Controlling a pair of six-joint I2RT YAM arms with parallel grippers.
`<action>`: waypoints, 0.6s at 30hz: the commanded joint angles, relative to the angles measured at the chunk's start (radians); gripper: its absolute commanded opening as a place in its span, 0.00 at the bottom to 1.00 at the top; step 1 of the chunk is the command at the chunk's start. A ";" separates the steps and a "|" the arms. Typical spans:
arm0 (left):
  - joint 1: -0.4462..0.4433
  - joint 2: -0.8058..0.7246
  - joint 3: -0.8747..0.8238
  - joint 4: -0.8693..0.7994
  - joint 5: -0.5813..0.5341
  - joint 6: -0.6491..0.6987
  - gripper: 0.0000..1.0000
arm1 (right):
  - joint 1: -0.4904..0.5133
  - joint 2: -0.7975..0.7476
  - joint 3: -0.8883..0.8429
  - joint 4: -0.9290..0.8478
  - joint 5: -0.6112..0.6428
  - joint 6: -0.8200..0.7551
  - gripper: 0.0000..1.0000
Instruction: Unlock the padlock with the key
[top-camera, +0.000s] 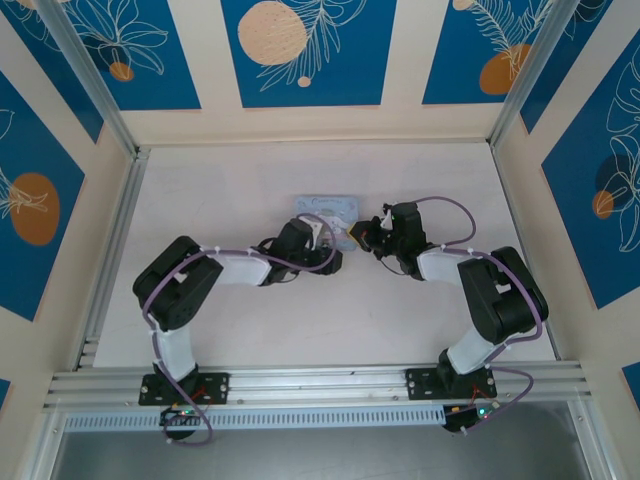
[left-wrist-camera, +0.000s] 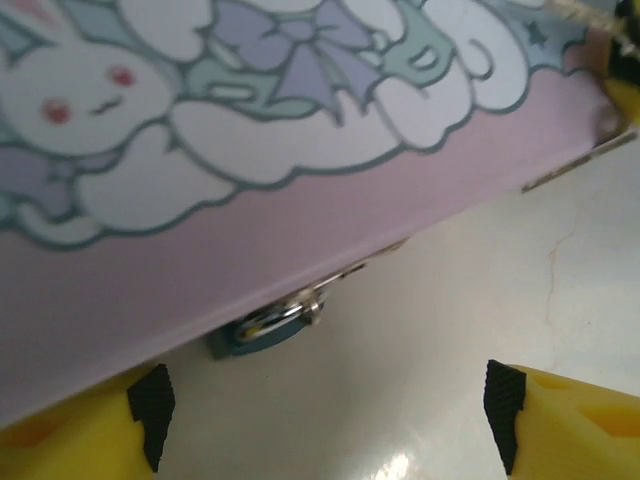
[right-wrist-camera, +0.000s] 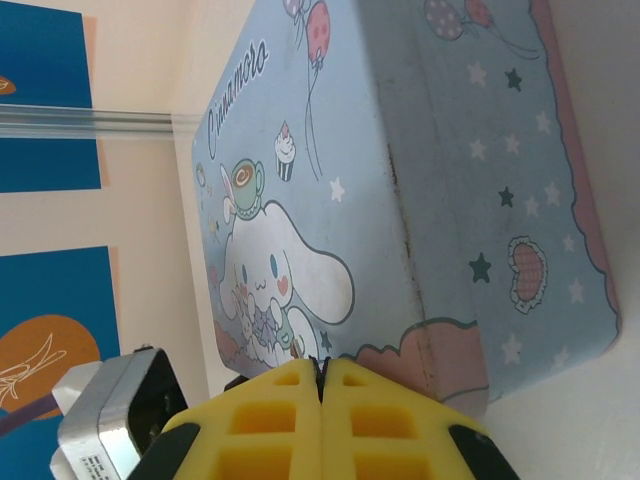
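The tin box is a flat rectangular container with rounded corners, a pale blue printed lid carrying cartoon figures, stars and balloons, and a pink band along its lower side. It rests on the pale, smooth, slightly glossy table, toward the middle of the surface. The padlock is a small dark body with a blue tinge and a short silvery loop on top. It sits at the bottom edge of the box's pink side, touching a small metal fitting there, with its body low against the table. The left gripper points at this side of the box with its jaws wide apart and nothing between them. Its fingers are yellow foam-like blocks with black tips. The padlock lies ahead of the left gripper, nearer the left-hand finger than the right-hand one, clear of both tips and outside the gap. The right gripper is fully closed, its two yellow ribbed fingers pressed face to face just beside the near corner of the box. Whether anything thin is pinched between them cannot be told. In the overhead view both grippers stand close to the near edge of the box, the left one at its middle and the right one at its right end
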 joint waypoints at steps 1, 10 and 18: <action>-0.005 0.049 0.037 0.023 -0.011 0.050 0.81 | -0.005 0.023 0.011 -0.027 0.010 -0.017 0.00; -0.015 0.087 0.082 0.095 0.041 0.013 0.79 | -0.006 0.024 0.019 -0.044 0.008 -0.024 0.00; -0.014 0.072 0.036 0.243 0.076 -0.136 0.79 | -0.005 0.031 0.027 -0.048 0.008 -0.024 0.00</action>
